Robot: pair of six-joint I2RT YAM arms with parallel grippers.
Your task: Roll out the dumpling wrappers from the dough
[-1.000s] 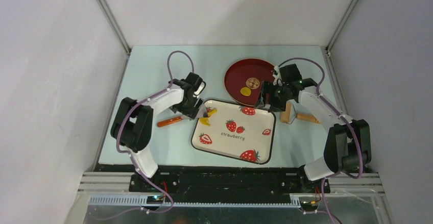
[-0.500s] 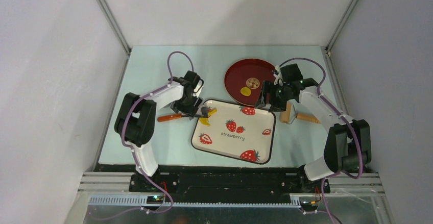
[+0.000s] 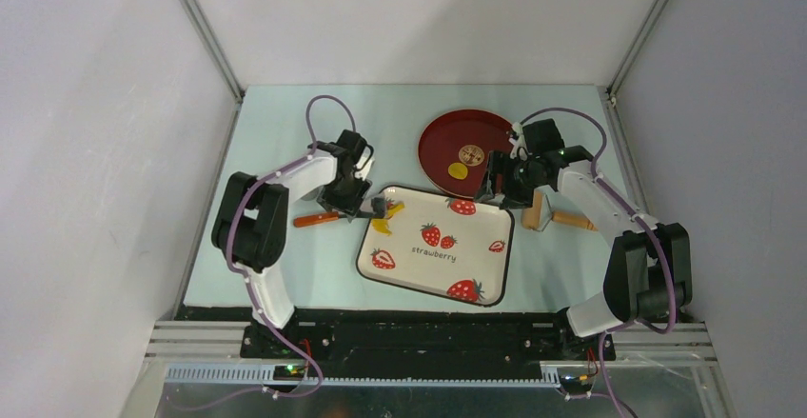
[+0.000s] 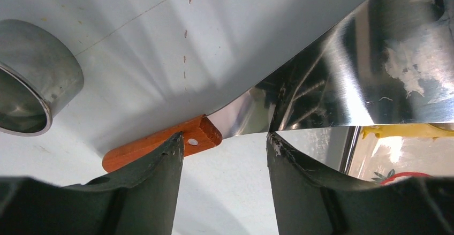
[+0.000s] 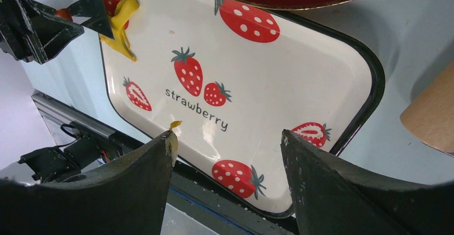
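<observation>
Pale-blue worktop (image 3: 285, 132) carries a strawberry tray (image 3: 419, 270) at centre, with a red plate (image 3: 442, 142) above it. Left end effector (image 4: 225, 138) and right end effector (image 5: 227, 133) both stand spread. Dough scrap (image 3: 383, 220) clings to the tray's upper-left corner; dumpling wrapper (image 3: 459, 172) lies low on the plate.

A knife blade (image 4: 342, 85) blocks my left fingers (image 4: 144, 187) ahead, a steel ring (image 4: 32, 96) stands off beside, and the tray (image 5: 300, 85) lies open under my right fingers (image 5: 332, 192).
</observation>
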